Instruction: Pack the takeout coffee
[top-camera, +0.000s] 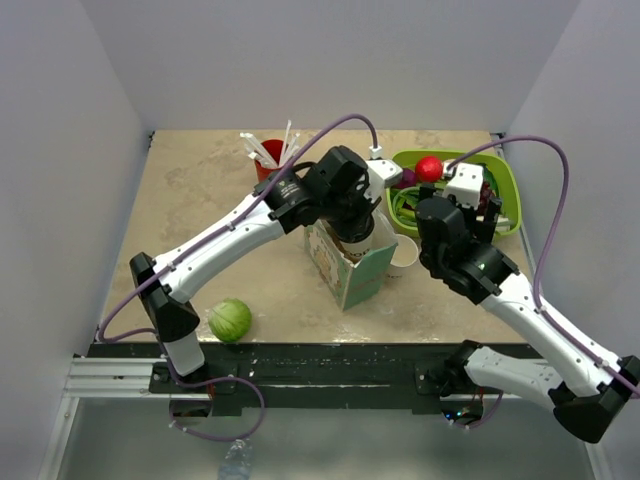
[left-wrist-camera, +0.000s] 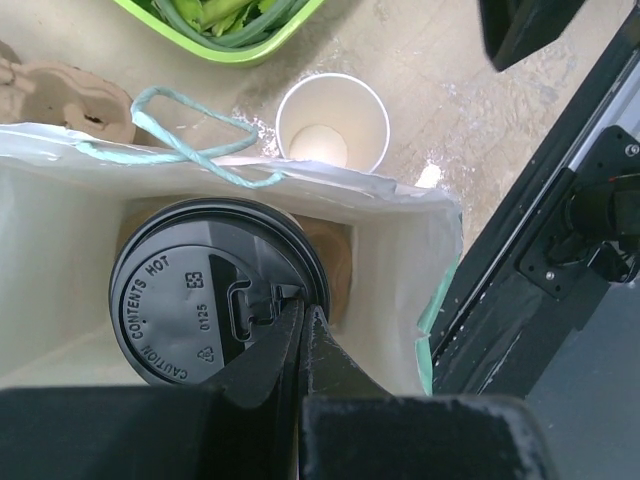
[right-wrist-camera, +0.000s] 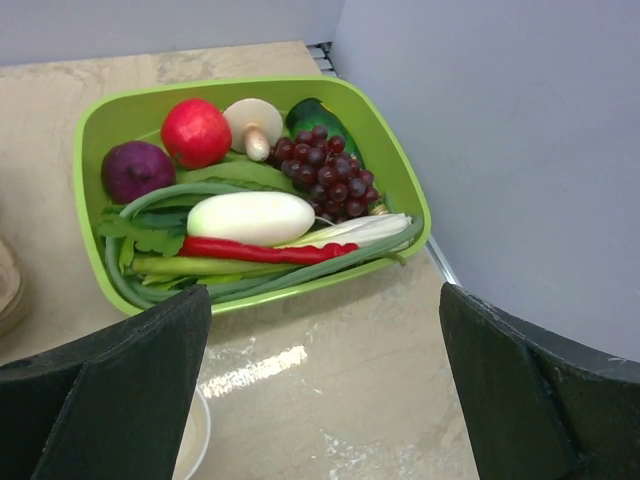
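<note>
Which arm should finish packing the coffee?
Left: the left gripper, shut, meets the black-lidded paper cup inside the white paper bag; the right gripper hangs open by the green plastic tray.

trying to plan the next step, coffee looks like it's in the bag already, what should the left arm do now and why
Probably ease the takeout coffee straight down a touch before releasing. The left gripper is shut on its lid rim, and the cup stands upright inside the paper bag, but whether its base touches the bag's floor cannot be seen.

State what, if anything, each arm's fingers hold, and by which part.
Left fingers apparently pinch the takeout coffee by its black lid's rim, inside the bag. Right fingers stand open, holding nothing.
</note>
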